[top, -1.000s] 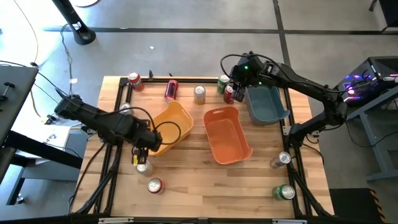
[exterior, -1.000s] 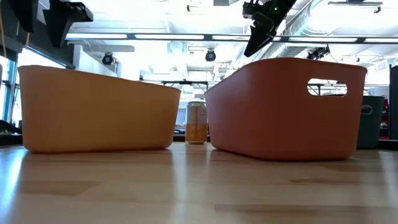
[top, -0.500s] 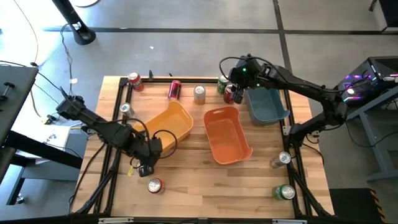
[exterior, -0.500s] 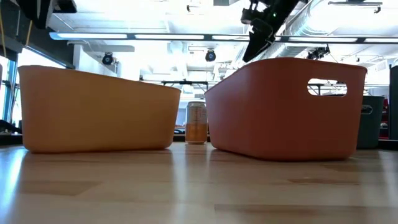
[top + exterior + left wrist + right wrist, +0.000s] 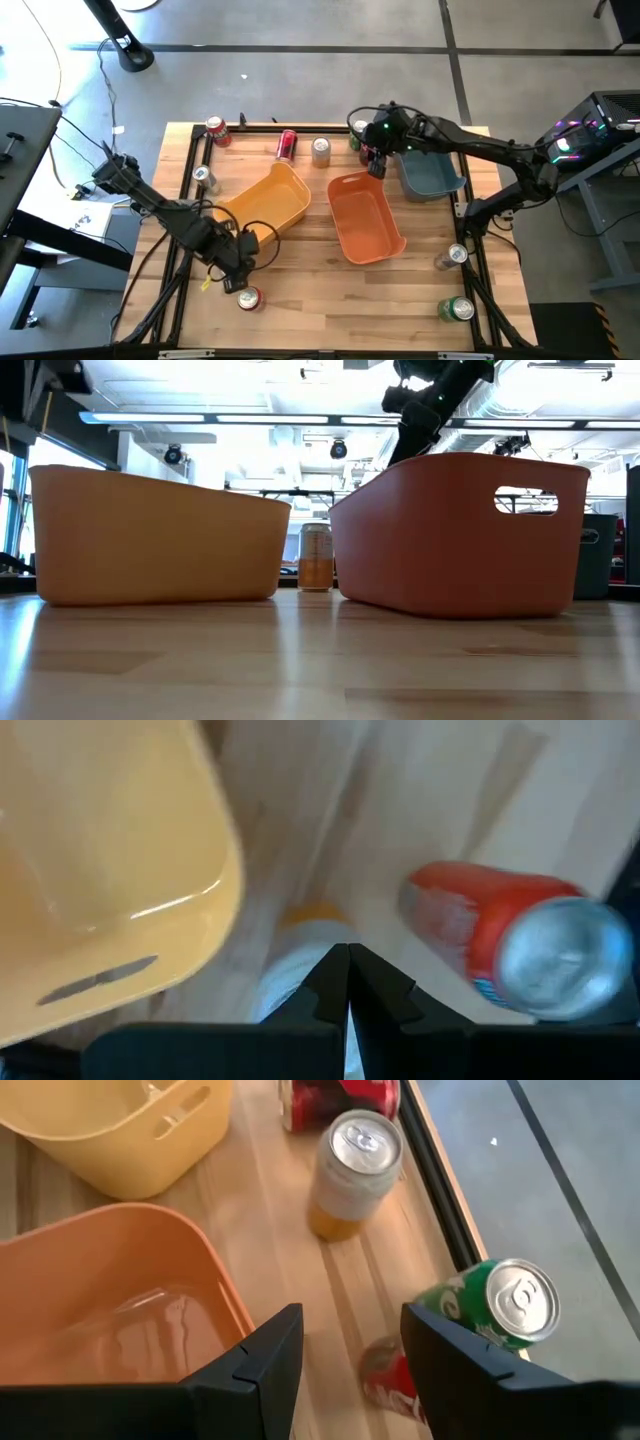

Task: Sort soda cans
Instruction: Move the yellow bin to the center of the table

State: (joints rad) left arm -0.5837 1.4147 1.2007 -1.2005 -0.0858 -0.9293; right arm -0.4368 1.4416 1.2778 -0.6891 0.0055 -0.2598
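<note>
My left gripper (image 5: pixel 238 285) is low over the table near its front left, fingers shut (image 5: pixel 348 965). Right behind the fingertips shows a silver-and-yellow soda can (image 5: pixel 300 945); beside it a red can (image 5: pixel 500 950) stands upright. My right gripper (image 5: pixel 376 165) hangs open (image 5: pixel 350 1330), raised (image 5: pixel 405 435) above the orange bin's far rim (image 5: pixel 355 180), with nothing between its fingers. Below it on the wood are a red can (image 5: pixel 388 1375) and an upright green can (image 5: pixel 495 1310). My left gripper's shut fingertips (image 5: pixel 335 970) point down right in front of the silver-and-yellow can. The fingers themselves hide the spot, and I cannot tell whether they touch the can.
A yellow bin (image 5: pixel 270 205), the orange bin and a teal bin (image 5: pixel 430 170) stand mid-table. Other cans: red (image 5: pixel 215 130), a red one lying (image 5: pixel 288 145), silver (image 5: pixel 320 150), silver (image 5: pixel 203 177), silver (image 5: pixel 452 257), green (image 5: pixel 458 310). A black frame edges the table.
My left gripper has gone down and toward the table's near edge, past the yellow bin's corner, and has shut; the silver can that stood by it is now under the gripper in the high view. The lying red can at the far edge has rolled rightward. My right gripper has shifted slightly leftward.
</note>
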